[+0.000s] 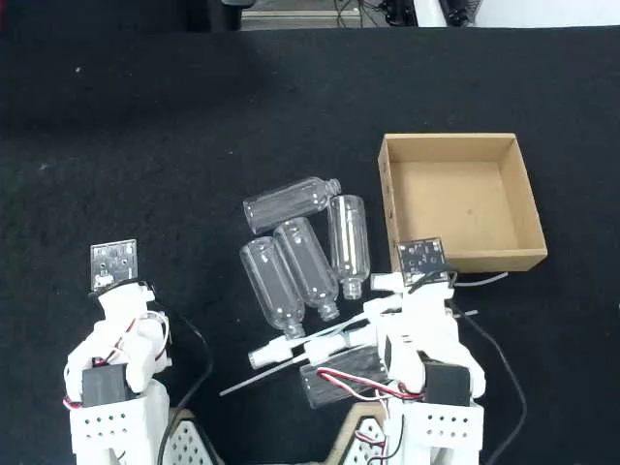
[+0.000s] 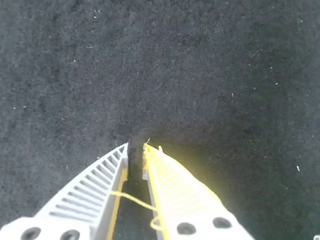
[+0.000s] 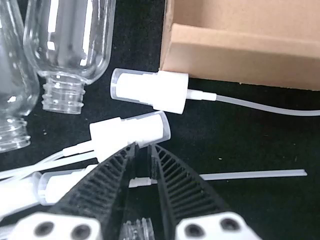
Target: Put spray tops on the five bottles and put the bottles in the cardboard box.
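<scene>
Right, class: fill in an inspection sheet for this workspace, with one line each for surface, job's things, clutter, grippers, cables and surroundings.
Surface: black cloth covers the table.
Job's things: four bottles lie clustered without tops beside the box, which is empty. A clear shape by the right arm may be the fifth. The spray tops lie loose near the bottle necks.
Clutter: nothing seen.
Grippers: the left gripper is shut over bare cloth. The right gripper is shut just above the spray tops.
Cables: black cables trail from both arm bases, and red and white wires run on the arms.
Surroundings: floor cables and gear lie beyond the table's far edge.
</scene>
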